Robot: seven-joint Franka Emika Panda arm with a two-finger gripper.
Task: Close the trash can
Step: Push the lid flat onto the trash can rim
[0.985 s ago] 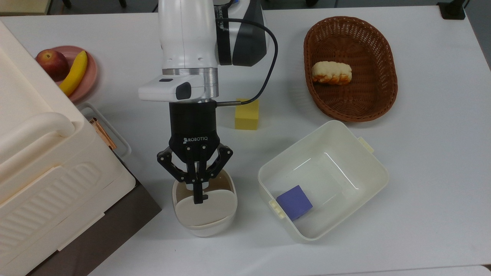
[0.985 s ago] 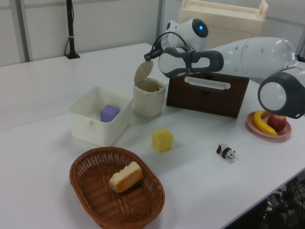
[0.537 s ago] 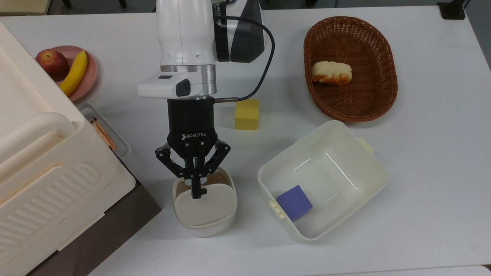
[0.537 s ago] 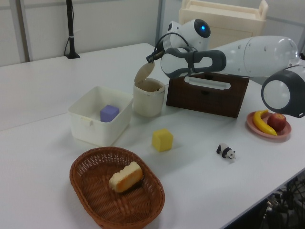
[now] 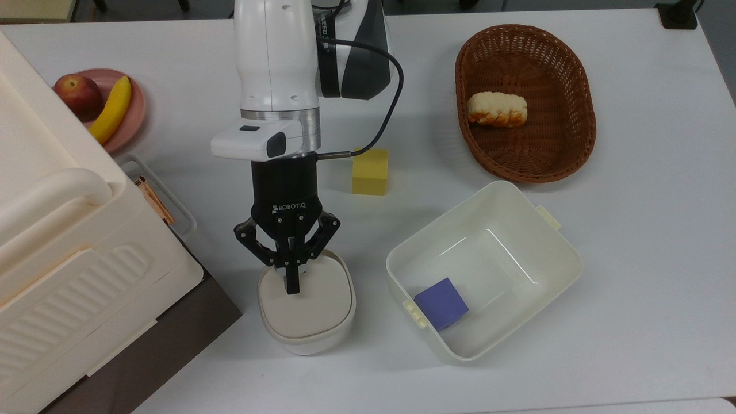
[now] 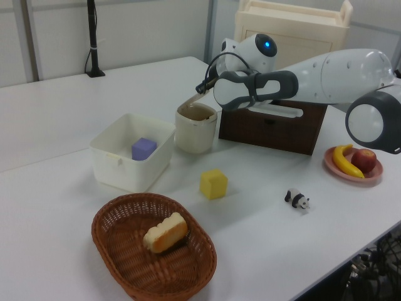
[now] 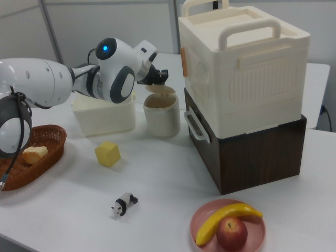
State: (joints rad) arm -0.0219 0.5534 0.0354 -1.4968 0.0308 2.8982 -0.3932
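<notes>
while the closed claw (image 5: 292, 286) presses the trash can (image 5: 306, 307) lid (image 5: 307, 310) off-centre, it could slip off, leaving it ajar.

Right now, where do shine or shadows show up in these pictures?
In the top view, bright glints streak the inside of the large cream rectangular plastic tub, and the small cream trash can casts only a faint shadow on the white table. In the left view, the brown oval wicker basket throws a soft shadow. In the right view, a blue light glows on the arm.
</notes>
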